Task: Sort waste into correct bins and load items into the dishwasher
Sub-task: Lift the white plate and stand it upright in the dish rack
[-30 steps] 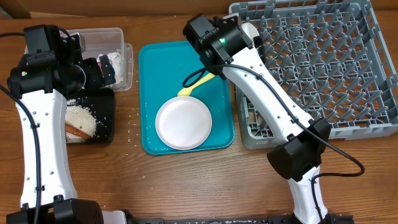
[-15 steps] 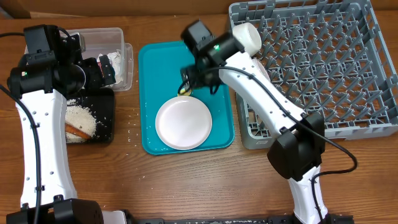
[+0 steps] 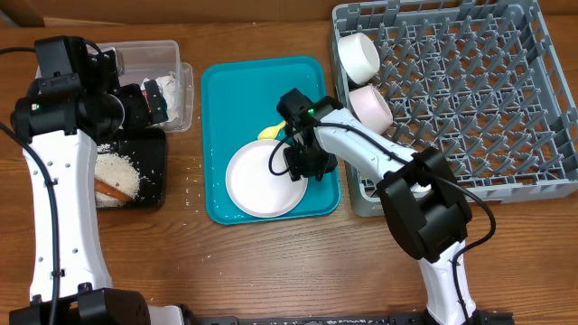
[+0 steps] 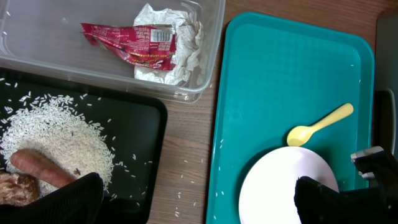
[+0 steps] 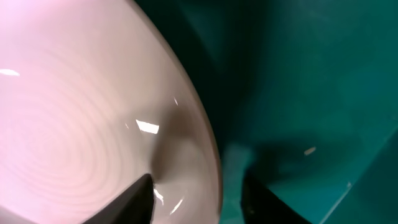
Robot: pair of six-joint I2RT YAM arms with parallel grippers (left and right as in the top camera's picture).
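Round pale plate (image 3: 264, 181) lying flat in the near part of the teal tray (image 3: 230, 90), which sits mid-table. A yellow spoon (image 4: 318, 123) lies on the tray just beyond the plate's far edge.

The right gripper (image 3: 305, 162) is down at the plate's right rim. The wrist view shows its jaws parted and straddling that rim, one finger (image 5: 134, 199) over the plate and the other outside on the tray, with nothing gripped yet.

To lift cleanly, it likely needs the outer finger to slide under the rim before closing. The plate should then be tilted upright for the pegs of the grey dish rack (image 3: 470, 108) at the table's far right, where a white bowl and a pink one stand.

The left gripper (image 3: 152, 97) hangs wide open and empty over the bins at the far left corner.
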